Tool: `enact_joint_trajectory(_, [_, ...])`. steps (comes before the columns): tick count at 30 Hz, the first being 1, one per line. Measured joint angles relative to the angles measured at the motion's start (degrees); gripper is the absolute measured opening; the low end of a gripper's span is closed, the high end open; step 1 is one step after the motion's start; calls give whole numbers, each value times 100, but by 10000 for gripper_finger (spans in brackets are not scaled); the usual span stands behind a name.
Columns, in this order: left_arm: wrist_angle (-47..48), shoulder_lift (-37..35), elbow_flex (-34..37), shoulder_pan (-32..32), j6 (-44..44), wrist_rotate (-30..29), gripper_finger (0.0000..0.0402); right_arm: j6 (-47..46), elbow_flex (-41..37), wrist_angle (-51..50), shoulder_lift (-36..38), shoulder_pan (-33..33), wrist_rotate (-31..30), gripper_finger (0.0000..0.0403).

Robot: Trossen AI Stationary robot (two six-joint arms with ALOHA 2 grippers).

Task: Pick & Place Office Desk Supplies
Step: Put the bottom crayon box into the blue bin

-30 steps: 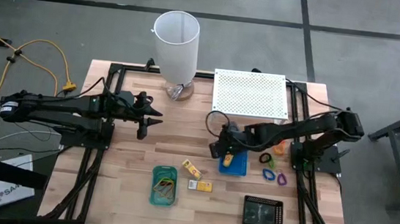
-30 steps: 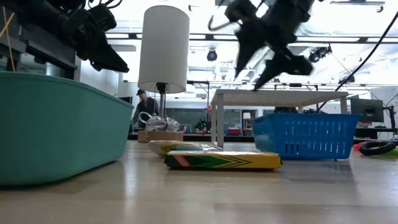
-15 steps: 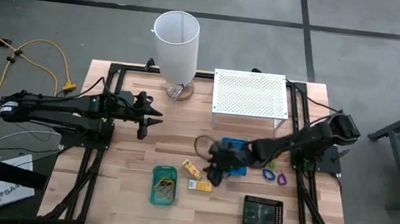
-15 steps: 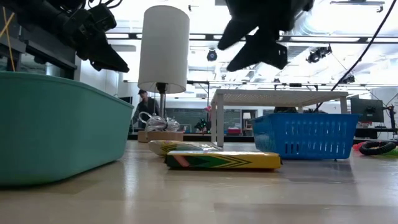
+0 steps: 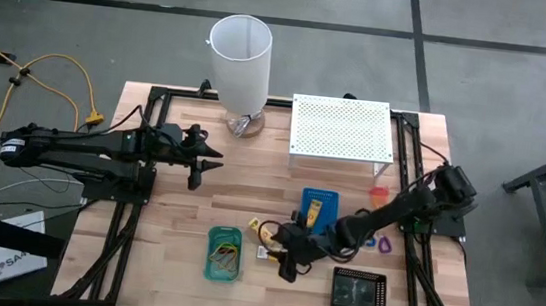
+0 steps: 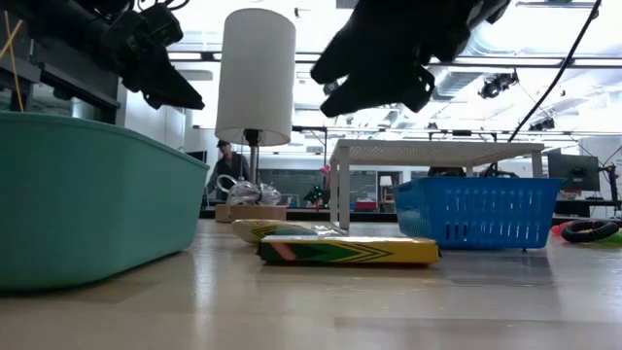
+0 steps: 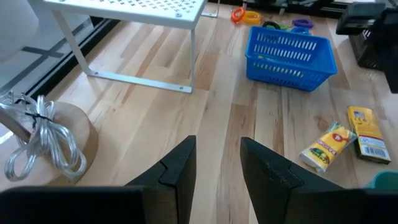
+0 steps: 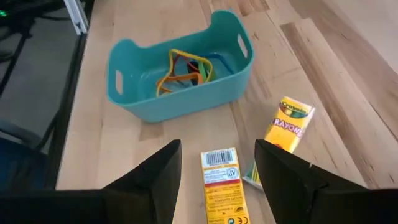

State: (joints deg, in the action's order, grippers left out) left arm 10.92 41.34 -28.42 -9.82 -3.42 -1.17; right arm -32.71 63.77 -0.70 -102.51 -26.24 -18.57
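Two yellow oblong packets lie flat on the table: one with a barcode (image 8: 221,180) (image 5: 273,255) and one crayon box (image 8: 287,124) (image 5: 263,232). My right gripper (image 8: 214,186) (image 5: 286,258) hovers open above the barcode packet, its fingers standing on either side of it and clear of it. Another yellow packet (image 5: 314,213) lies in the blue tray (image 5: 333,197). The green tray (image 8: 180,93) (image 5: 223,269) holds rubber bands (image 8: 183,67). Coloured clips (image 5: 382,244) lie at the right. My left gripper (image 5: 207,157) (image 7: 217,171) waits open at the far left.
A black tray (image 5: 357,290) stands near the front right. A white perforated stand (image 5: 342,128) and a tall white cylinder (image 5: 240,59) are at the back, the cylinder on a base with a coiled cord (image 7: 37,134).
My right gripper has swung from above the blue tray toward the table's near left, sinking a little and rolling about its own axis, and now hangs over the yellow packets. Its fingers have stayed open. The packets have not moved.
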Motion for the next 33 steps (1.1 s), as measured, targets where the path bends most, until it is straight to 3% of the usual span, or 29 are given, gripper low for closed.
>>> enact_joint_trajectory(33, [-75,2,0,0,0,9,119,131,-15,-44,-909,-324,-341,192])
